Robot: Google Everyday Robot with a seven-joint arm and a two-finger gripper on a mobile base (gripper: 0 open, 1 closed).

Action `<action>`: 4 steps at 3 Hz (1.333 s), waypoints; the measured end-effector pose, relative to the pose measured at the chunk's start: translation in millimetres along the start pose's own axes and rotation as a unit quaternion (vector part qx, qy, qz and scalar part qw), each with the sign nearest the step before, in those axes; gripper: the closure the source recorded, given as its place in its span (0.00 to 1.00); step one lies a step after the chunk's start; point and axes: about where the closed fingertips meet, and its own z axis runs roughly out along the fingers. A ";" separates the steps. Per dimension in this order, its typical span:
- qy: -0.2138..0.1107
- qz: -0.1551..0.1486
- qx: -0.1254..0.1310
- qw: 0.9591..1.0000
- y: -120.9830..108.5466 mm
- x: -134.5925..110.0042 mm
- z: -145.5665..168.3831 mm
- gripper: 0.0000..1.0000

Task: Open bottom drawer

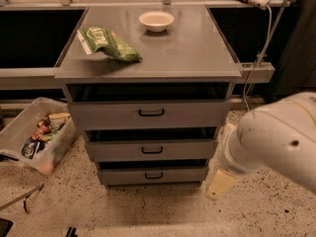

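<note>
Progress looks nil; the bottom drawer [123, 176] appears shut, its handle [153, 175] untouched; both lie left of the gripper [220, 183], near but apart; the gripper hangs at about drawer height; whether it is spread or closed I cannot tell; reaching, hooking and pulling remain.

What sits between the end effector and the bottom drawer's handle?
No object. In the camera view, only speckled floor and the bottom drawer front separate the end effector, right of the cabinet, from the handle.
</note>
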 end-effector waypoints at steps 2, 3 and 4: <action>-0.117 0.062 -0.069 0.989 42.3 16.3 110.9 0.00; -0.153 0.060 -0.122 0.979 60.5 28.0 155.8 0.00; -0.157 0.051 -0.137 0.977 71.8 30.0 170.8 0.00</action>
